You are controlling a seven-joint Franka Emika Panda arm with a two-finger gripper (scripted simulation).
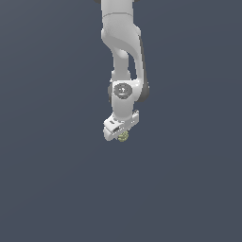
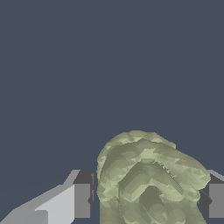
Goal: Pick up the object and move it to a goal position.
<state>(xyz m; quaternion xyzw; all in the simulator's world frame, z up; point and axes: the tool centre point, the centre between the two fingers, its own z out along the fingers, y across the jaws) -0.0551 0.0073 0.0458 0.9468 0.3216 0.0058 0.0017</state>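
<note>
1. A single white robot arm (image 1: 122, 52) hangs down from the top of the exterior view, in front of a plain dark blue-grey background (image 1: 47, 179).
2. No bench edge, corner or seam shows in either view, so I cannot tell whether the flat backdrop is a surface under the arm or just empty space behind it.
3. The arm's wrist joint has a round grey cap (image 1: 123, 90) facing the camera, and below it the hand tilts down toward the exterior view's left.
4. The claw (image 1: 120, 136) sits at the lowest point of the arm, near the middle of the exterior view.
5. The object (image 1: 123, 136) is a small lumpy olive-green clump, seen in the exterior view as a yellowish speck tucked under the white hand.
6. In the wrist view the clump (image 2: 146, 183) is large and close, with a bumpy, folded surface of pale green and yellow facets.
7. It sits between the two fingers (image 2: 82, 200), one dark pad on each side of it.
8. The pad on one side touches the clump; the other pad (image 2: 214, 199) sits right against its far flank.
9. The claw is clamped on the clump, its fingers spread only as far as the clump's width.
10. Nothing else shows around the clump in the wrist view, only the even dark backdrop.
</note>
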